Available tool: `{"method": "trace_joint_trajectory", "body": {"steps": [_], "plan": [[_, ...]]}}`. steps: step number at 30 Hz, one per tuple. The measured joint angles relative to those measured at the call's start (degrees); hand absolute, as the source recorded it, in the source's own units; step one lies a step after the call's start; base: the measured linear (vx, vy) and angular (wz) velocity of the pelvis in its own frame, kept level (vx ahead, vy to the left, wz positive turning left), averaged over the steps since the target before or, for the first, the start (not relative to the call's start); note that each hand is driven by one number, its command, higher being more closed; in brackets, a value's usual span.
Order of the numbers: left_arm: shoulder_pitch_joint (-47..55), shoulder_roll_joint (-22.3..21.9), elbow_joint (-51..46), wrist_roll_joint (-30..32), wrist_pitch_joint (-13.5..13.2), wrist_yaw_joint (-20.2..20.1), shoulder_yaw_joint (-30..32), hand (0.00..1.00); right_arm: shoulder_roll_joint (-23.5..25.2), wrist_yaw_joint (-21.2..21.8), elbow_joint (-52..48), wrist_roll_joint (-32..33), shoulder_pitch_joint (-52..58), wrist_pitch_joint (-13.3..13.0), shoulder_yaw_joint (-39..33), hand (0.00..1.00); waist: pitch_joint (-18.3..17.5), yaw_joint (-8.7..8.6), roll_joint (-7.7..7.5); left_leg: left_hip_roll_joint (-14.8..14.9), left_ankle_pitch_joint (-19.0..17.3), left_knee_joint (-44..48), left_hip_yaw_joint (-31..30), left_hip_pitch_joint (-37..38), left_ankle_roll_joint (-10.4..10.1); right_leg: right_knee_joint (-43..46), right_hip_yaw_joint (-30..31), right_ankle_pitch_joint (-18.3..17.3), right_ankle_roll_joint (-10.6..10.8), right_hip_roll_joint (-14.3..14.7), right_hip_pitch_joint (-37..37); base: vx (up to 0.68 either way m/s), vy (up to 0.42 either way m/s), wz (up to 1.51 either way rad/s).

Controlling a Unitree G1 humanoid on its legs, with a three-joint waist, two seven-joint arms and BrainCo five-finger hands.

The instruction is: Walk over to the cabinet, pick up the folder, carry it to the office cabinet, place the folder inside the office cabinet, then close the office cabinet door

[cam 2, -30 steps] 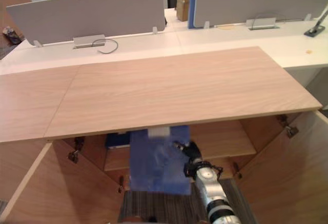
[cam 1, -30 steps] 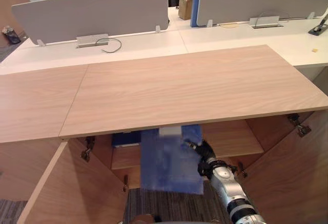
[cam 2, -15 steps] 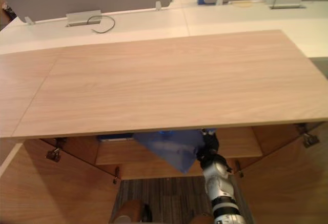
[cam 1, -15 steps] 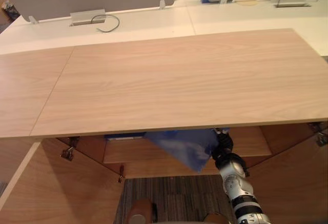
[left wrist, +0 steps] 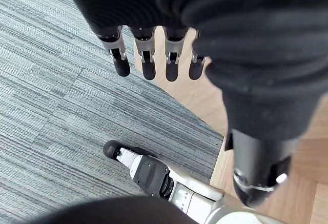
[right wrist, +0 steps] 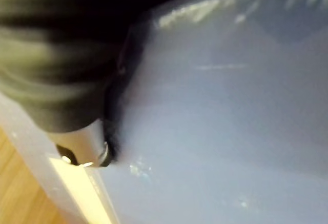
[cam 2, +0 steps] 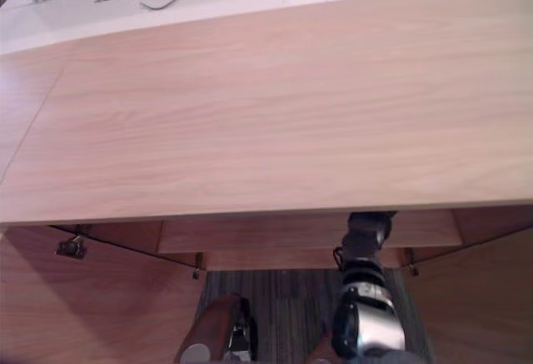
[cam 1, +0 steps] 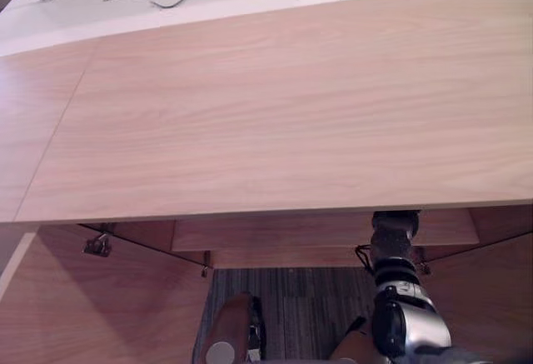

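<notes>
Fingers [left wrist: 148, 62] of my left hand [left wrist: 205, 24] hang straight and empty, with the grey carpet [left wrist: 46, 80] beneath their tips. My right hand [right wrist: 56, 75] is reached in under the cabinet top [cam 1: 275, 114], and from the head I see just its wrist going in above the shelf [cam 1: 283, 232]. The pale blue folder [right wrist: 220, 111] lies right against that hand, its glossy face spread out past it. Whether that hand is closed on the folder or merely laid on it I cannot tell.

That blindness is the main risk, I judge. From above I cannot see how the folder sits on the shelf. If I let go while much of it overhangs the shelf's front, on my side of the hand, it could tip and slide out to the carpet; the plastic looks slick. Pulling the hand back carelessly could drag the folder along, or knock my wrist against the underside of the top close above it. The left door [cam 1: 108, 297] and the right door [cam 1: 491, 297] stand wide open to either side of my right hand. A folder corner left poking out would jam when I swing them shut.
</notes>
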Motion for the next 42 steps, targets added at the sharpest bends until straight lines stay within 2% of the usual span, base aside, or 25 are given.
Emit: {"method": "trace_joint_trajectory", "body": {"steps": [3,6,9,10,11,12,13,14,15,16,18,25,28,32,36,38,42], "plan": [[-0.2,-0.3,-2.4,0.0,0.4,0.4,0.5,0.0,0.8,-2.0,0.4,5.9,-0.2,-0.8,-4.7,1.0,-0.1,1.04,0.11,0.0,0.0,2.5,0.7,-0.8,0.0,2.0,0.8,-0.1,-0.1,-1.2,-0.6,0.06,0.018,0.06],[-0.9,-0.7,-3.4,0.3,0.5,1.2,2.1,0.0,0.8,-4.6,1.5,6.3,-1.0,-1.3,-8.6,1.0,-0.2,1.44,0.1,-0.1,-0.1,3.6,2.2,-1.1,0.2,3.2,0.9,-0.3,-0.4,-2.6,-1.0,0.1,0.025,0.08],[-0.7,-1.1,-3.5,0.9,1.0,1.5,2.6,0.0,0.1,-6.6,4.3,6.3,-1.2,-1.0,-8.9,1.0,-1.7,2.08,0.18,-0.2,0.0,5.5,2.8,-1.2,0.3,3.7,0.9,-0.3,-0.4,-3.5,-0.8,0.13,0.05,-0.02],[-0.5,-1.1,-3.7,1.9,1.0,1.5,2.7,0.0,-0.6,-7.4,6.2,6.3,-1.8,-0.7,-9.0,1.0,-2.6,2.43,0.11,0.4,3.5,11.6,2.4,-5.0,0.1,3.8,1.1,-0.4,-0.5,-3.5,-0.7,0.11,0.072,0.07],[-0.6,-1.2,-3.8,2.1,1.1,1.4,2.8,0.0,-1.1,-7.8,7.2,6.3,-2.4,-0.7,-9.1,1.0,-3.1,2.47,0.57,0.6,1.1,13.9,2.1,-7.9,0.0,4.0,0.9,-0.6,-0.2,-3.6,-0.4,0.04,0.074,0.15],[-0.6,-1.2,-3.9,2.3,1.1,1.4,2.7,0.0,-1.9,-8.0,8.3,6.3,-3.0,-0.8,-9.3,1.0,-3.4,2.6,0.66,0.8,-2.8,11.5,2.2,-9.0,0.4,4.4,0.9,-0.8,0.2,-4.3,-0.3,-0.04,0.094,0.26],[-0.8,-1.3,-4.3,2.6,1.1,1.4,2.0,0.0,-3.3,-8.6,9.2,6.2,-3.9,-0.3,-10.4,0.0,-4.5,2.74,1.43,0.9,-2.5,2.8,2.4,-8.2,1.8,6.9,0.8,-1.0,0.8,-5.4,-0.6,-0.05,0.109,0.4],[-1.1,-0.9,-5.1,2.7,1.1,1.4,2.0,0.0,-3.9,-8.8,10.9,6.2,-4.3,0.6,-11.1,0.0,-5.0,3.0,0.3,-1.0,-2.5,3.6,2.8,-8.0,2.6,7.9,1.9,-2.3,2.8,-7.6,-1.0,-0.01,0.096,0.37],[-0.9,-0.9,-5.6,2.7,1.1,1.4,2.0,0.0,-4.0,-9.0,11.7,6.2,-4.7,0.9,-11.2,0.0,-5.4,3.43,0.02,-1.4,-2.7,3.7,3.1,-7.9,2.9,7.3,2.3,-2.8,3.6,-7.9,-0.8,0.06,0.073,0.16],[-0.8,-1.0,-6.8,2.7,1.1,1.4,1.2,0.0,-3.9,-9.0,13.0,6.1,-5.7,2.5,-11.2,0.0,-6.0,4.1,0.4,-1.8,-2.9,4.1,3.7,-7.6,3.3,5.0,2.6,-4.4,4.5,-7.7,0.7,0.07,0.041,-0.06],[-0.9,-1.1,-7.5,2.8,1.1,1.4,0.9,0.0,-4.2,-9.0,13.2,6.0,-5.8,3.4,-11.1,0.0,-6.2,4.39,0.67,-1.8,-3.0,4.4,3.9,-7.5,3.5,3.6,2.3,-5.4,5.5,-7.4,1.8,0.04,0.032,-0.08],[-0.9,-1.1,-7.5,2.8,1.1,1.3,0.2,0.0,-8.6,-7.6,15.9,2.1,-5.5,5.6,-11.1,0.0,-7.3,4.44,1.7,-1.3,-3.0,2.9,3.8,-5.0,3.3,2.7,0.6,-5.4,5.5,-6.9,4.7,0.0,0.003,-0.01],[-0.9,-1.0,-6.7,2.8,1.1,1.1,-0.6,0.0,-10.5,-5.4,19.6,-0.8,-5.5,8.2,-11.1,0.0,-7.8,4.19,2.39,-1.3,-2.6,1.9,3.5,-4.7,2.8,1.0,-0.9,-5.4,5.5,-6.4,5.8,-0.04,0.045,-0.02],[-0.7,0.4,-5.9,2.8,1.1,0.5,-3.2,0.0,-12.1,-3.0,25.8,-4.5,-5.5,11.5,-11.5,0.0,-7.9,3.39,2.51,-2.0,-0.6,-0.5,2.9,-3.4,2.8,-1.7,-2.3,-5.2,5.9,-5.6,8.1,-0.04,0.022,0.1],[-0.3,1.5,-4.0,3.1,1.5,0.0,-5.6,0.0,-12.6,-2.0,31.5,-5.2,-5.3,12.3,-13.4,0.0,-8.1,2.97,2.52,-2.9,1.3,-3.9,1.8,-0.2,2.1,-4.8,-4.2,-4.1,6.5,-4.8,12.2,-0.03,-0.01,0.1],[0.4,1.7,-2.9,3.9,1.8,-0.7,-7.9,0.0,-13.9,-1.7,35.5,-5.2,-5.2,12.5,-14.6,0.0,-8.7,2.87,3.48,-2.9,2.4,-5.8,0.9,1.2,1.7,-7.2,-5.1,-3.0,6.4,-3.5,14.2,-0.03,-0.009,0.03],[1.8,2.1,-2.0,4.3,2.2,-1.2,-10.8,0.0,-14.4,-1.6,39.1,-5.2,-3.5,12.7,-15.4,0.0,-8.9,2.63,3.71,-2.9,4.1,-9.8,0.3,5.6,1.3,-12.0,-5.8,-1.2,6.4,-1.2,18.6,0.0,-0.015,-0.05]]}}
